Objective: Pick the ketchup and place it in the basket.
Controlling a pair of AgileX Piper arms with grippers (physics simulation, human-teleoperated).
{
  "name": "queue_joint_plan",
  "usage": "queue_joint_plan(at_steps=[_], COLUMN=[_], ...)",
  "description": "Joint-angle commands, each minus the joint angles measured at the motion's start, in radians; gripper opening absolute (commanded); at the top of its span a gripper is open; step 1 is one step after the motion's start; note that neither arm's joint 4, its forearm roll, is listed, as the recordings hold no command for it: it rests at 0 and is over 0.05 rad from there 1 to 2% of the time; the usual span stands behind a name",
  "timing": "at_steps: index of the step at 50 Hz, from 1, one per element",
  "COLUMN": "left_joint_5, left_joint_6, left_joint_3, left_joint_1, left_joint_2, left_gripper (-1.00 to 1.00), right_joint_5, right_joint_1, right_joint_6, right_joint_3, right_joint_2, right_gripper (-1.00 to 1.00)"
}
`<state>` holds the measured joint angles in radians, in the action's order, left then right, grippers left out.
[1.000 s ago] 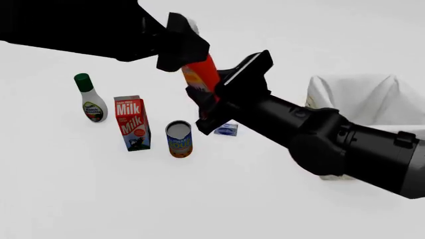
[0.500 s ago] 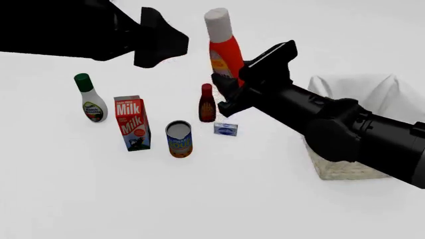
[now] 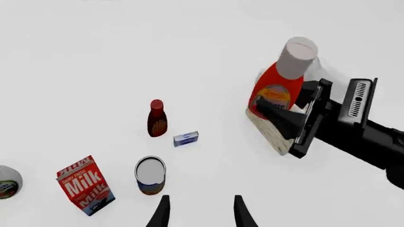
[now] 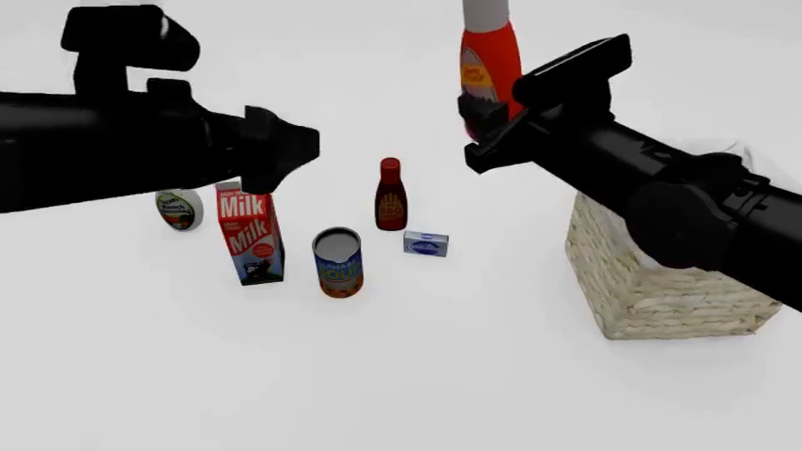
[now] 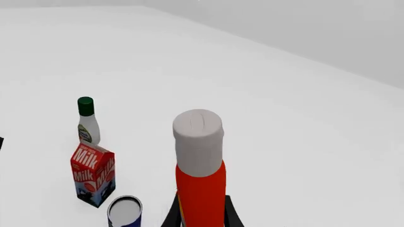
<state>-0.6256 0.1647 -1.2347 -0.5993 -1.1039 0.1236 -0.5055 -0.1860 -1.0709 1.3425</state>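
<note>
High above the worktop (image 4: 414, 376), ketchup (image 4: 489, 66) held tight in right hand (image 4: 483, 122). Left hand (image 3: 198, 213) open, holding nothing. Next: over to basket (image 4: 652, 282), then down.

White table (image 4: 414, 376) with basket (image 4: 658, 282), milk carton (image 4: 248, 233), can (image 4: 337, 262), three smaller items.
</note>
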Motion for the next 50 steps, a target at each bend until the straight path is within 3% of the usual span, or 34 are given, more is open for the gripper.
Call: queue_joint_plan(at_steps=[1,5,10,12,13,14,15,17,18,24,30,31,36,50], left_joint_5=[0.189,0.254,0.320,0.352,0.372,0.383,0.417,0.451,0.468,0.562,0.609,0.619,0.648,0.674], left_joint_6=[0.017,0.033,-0.037,-0.007,-0.056,-0.050,-0.108,-0.068,-0.103,-0.085,-0.071,-0.092,-0.102,-0.098], left_joint_3=[0.219,0.279,0.329,0.361,0.377,0.390,0.416,0.458,0.474,0.572,0.612,0.619,0.644,0.633], left_joint_1=[0.089,0.117,0.172,0.172,0.186,0.190,0.228,0.225,0.245,0.266,0.261,0.262,0.245,0.231], left_joint_2=[0.074,0.099,0.153,0.179,0.205,0.210,0.233,0.240,0.244,0.232,0.218,0.220,0.205,0.174], left_gripper=[1.00,1.00,1.00,1.00,1.00,1.00,1.00,1.00,1.00,1.00,1.00,1.00,1.00,1.00], right_joint_5=[-0.017,-0.016,-0.018,-0.016,-0.019,-0.016,-0.018,-0.011,-0.012,-0.033,-0.073,-0.082,-0.101,-0.164], right_joint_1=[0.066,0.083,0.109,0.135,0.142,0.150,0.162,0.175,0.182,0.217,0.269,0.276,0.306,0.386], right_joint_6=[0.022,0.029,0.041,0.050,0.064,0.066,0.084,0.088,0.096,0.116,0.129,0.160,0.198,0.195], right_joint_3=[-0.025,-0.021,-0.021,-0.022,-0.021,-0.018,-0.012,0.003,0.005,0.009,-0.006,-0.012,-0.022,-0.059], right_joint_2=[-0.023,-0.024,-0.026,-0.025,-0.026,-0.029,-0.031,-0.043,-0.043,-0.064,-0.071,-0.073,-0.080,-0.058], right_gripper=[-1.00,-1.00,-1.00,-1.00,-1.00,-1.00,-1.00,-1.00,-1.00,-1.00,-1.00,-1.00,-1.00,-1.00])
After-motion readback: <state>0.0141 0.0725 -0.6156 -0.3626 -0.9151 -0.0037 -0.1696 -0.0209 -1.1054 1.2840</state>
